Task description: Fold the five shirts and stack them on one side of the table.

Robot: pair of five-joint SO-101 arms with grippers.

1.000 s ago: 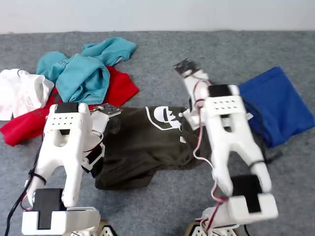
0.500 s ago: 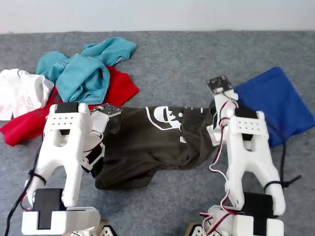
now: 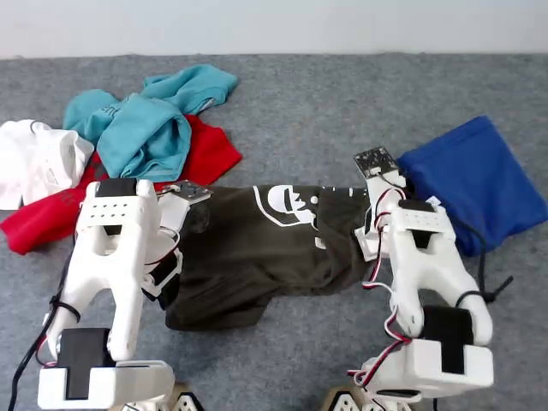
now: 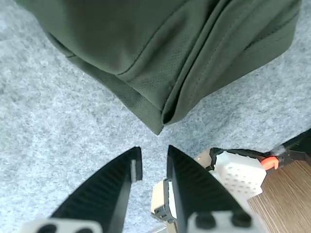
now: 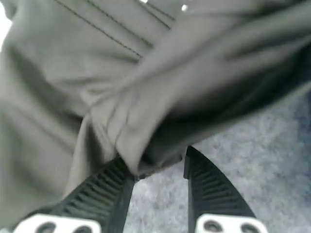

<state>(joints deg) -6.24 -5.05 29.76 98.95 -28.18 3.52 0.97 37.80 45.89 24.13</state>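
Where the dark olive shirt (image 3: 257, 248) lies: across the middle of the grey desk (image 3: 308, 111), between the two arms; crumpled, with its white print facing up
Left end effector (image 4: 154, 153): fingers a little apart with nothing between them; poised over bare desk just beside a folded corner of the dark olive shirt, not touching the cloth
Right end effector (image 5: 158, 162): fingers apart, not clamped; a bunched edge of the dark olive shirt sits between them, against one finger, with desk showing through the rest of the gap
Left arm (image 3: 116, 248): in the high view, over the left end of the dark olive shirt
Right arm (image 3: 419, 248): at the right end of the dark olive shirt, between it and the blue shirt (image 3: 479, 180)
Blue shirt: on the right side of the desk, fairly flat, just beside the right arm
Teal shirt (image 3: 145, 124): heaped at the far left, on top of the red shirt (image 3: 210, 158)
Red shirt: spread out under the teal shirt; its near part runs close to the left arm
White shirt (image 3: 34, 163): crumpled at the left edge of the desk, touching the red shirt
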